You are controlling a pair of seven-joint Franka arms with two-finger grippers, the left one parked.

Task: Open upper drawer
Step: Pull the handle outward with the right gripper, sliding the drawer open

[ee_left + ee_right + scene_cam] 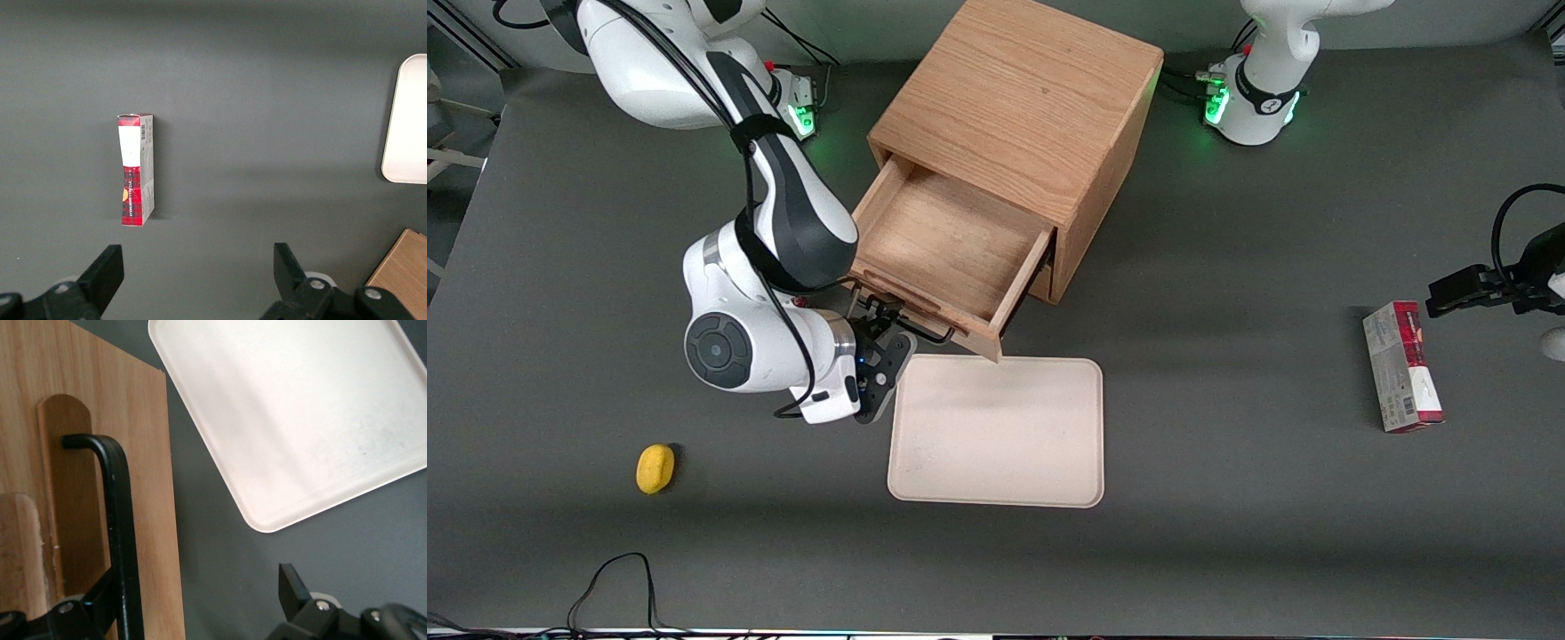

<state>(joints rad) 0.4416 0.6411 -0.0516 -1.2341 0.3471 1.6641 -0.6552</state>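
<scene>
Upper drawer [951,244] pulled out, oak interior bare, gripper [882,331] fingers spread apart at black handle [119,520].

Dark grey matte bench [1227,551] across nearly whole front view, w/ soft lighter bands over it. Paler grey strip [871,27] along edge farthest from front cam. Black cable [618,578] looped on bench at nearest edge. Pale frame bits [449,160] off bench at working arm's end. Even, diffuse light; faint shadows.

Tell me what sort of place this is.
Likely a robot lab bench: arm bases bolted to a grey-matted table, the gripper at the pulled-out upper drawer, test props like a tray.
</scene>
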